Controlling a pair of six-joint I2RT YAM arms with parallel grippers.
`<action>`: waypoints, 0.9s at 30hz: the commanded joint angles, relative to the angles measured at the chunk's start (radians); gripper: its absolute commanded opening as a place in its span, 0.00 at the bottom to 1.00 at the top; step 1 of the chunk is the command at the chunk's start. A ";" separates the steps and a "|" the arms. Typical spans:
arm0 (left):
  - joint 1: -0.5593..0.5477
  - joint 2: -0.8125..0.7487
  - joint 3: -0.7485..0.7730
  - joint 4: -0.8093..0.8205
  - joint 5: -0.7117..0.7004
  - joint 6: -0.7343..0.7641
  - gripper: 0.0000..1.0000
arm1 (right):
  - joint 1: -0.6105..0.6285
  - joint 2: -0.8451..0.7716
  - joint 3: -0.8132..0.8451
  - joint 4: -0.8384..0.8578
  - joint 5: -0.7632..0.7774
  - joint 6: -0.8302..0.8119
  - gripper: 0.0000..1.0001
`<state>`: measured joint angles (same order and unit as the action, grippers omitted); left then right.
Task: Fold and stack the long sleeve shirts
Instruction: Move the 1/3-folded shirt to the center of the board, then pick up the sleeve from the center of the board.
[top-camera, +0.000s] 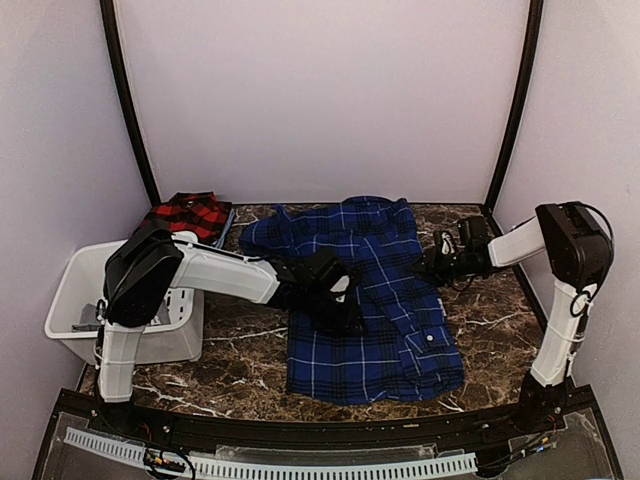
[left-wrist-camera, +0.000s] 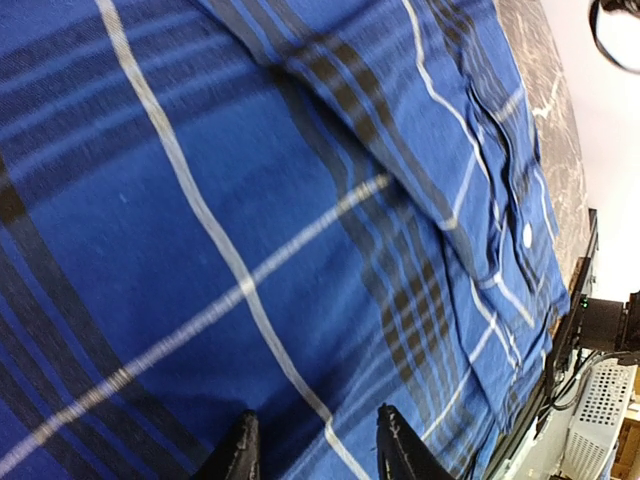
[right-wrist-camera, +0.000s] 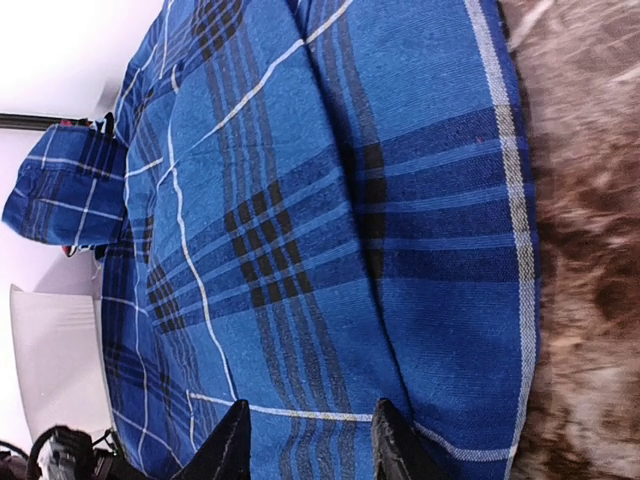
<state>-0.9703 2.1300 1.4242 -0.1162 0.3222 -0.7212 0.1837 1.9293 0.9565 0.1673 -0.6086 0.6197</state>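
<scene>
A: Status, left to right?

B: At the desk's left edge sits a white plastic bin (top-camera: 70, 300). Just behind it, in the far left corner, is the red-and-black plaid cloth shirt (top-camera: 188, 213), bunched up. Can't tell whether it rests on the bin rim.

A: Left arm?

B: It reaches across toward mid-desk. The left gripper (left-wrist-camera: 315, 455) is over the left half of the dark blue plaid cloth shirt with thin white lines (top-camera: 385, 330). Its fingers (left-wrist-camera: 240, 455) stand apart with a narrow gap and blue cloth shows between them. Nothing looks pinched.

A: Blue shirt position?

B: It's at the centre of the brown marble-pattern desk (top-camera: 500, 320), spread mostly flat from near the far edge to close to the near edge. A bunched part sticks out toward the far left corner. A white button (left-wrist-camera: 527, 234) sits on the right-hand strip.

A: Right arm?

B: It comes in low from the right edge. The right gripper (right-wrist-camera: 305, 445) is at the shirt's right border, far half. Jaws are parted with a similar narrow gap, cloth below. Can't tell if it touches the cloth.
</scene>
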 joint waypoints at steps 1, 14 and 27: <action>-0.022 0.005 0.051 -0.032 -0.013 -0.040 0.39 | -0.013 -0.027 -0.006 -0.108 0.061 -0.072 0.39; 0.133 -0.257 0.060 -0.197 -0.287 0.045 0.47 | 0.049 -0.254 0.033 -0.253 0.182 -0.164 0.45; 0.412 -0.162 0.224 -0.246 -0.409 0.224 0.72 | 0.172 -0.377 0.066 -0.320 0.301 -0.185 0.61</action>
<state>-0.5793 1.9175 1.5635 -0.3233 -0.0692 -0.5732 0.3302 1.5913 0.9936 -0.1299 -0.3603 0.4454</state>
